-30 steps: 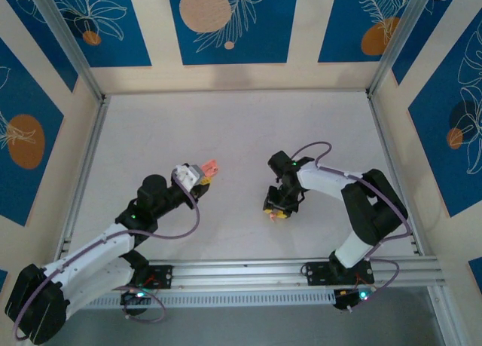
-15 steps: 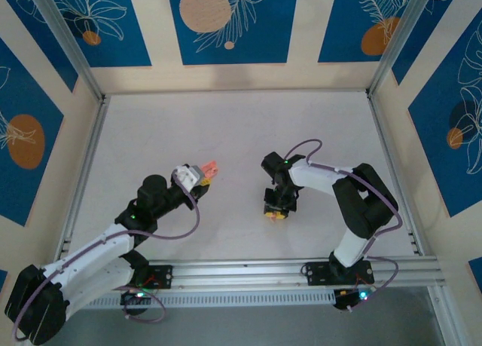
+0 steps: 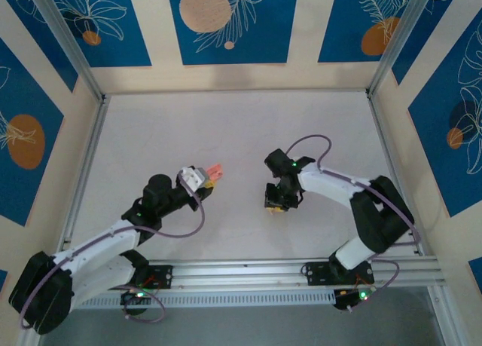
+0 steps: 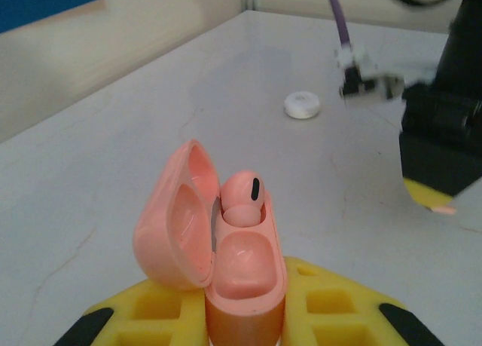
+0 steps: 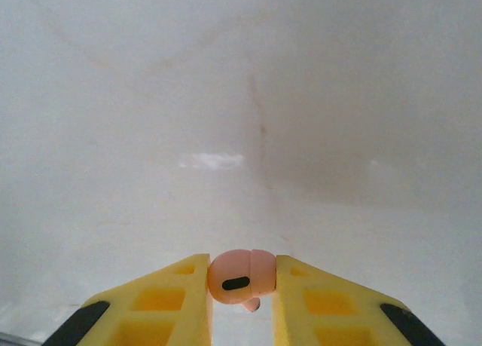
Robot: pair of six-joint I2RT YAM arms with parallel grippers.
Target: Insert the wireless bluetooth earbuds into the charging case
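Charging case (image 4: 245,289) clamped in left jaws, lid (image 4: 177,233) open at 9 o'clock side; seated earbud (image 4: 242,197) in far well, near well empty. Second earbud (image 5: 240,275) pinched between right jaws over table (image 3: 226,127), at 3 o'clock from case in top view, well apart. Judged: bud featherlight, hard, slick, prone to squirt out; grip across rounded head, stem free. White disc (image 4: 302,105) at 1 o'clock from case, off likely path; open lid crowds empty well.

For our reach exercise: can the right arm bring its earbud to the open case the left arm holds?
Probably yes: the charging case is lid-open, one pocket empty, with bare table between it and the held earbud.
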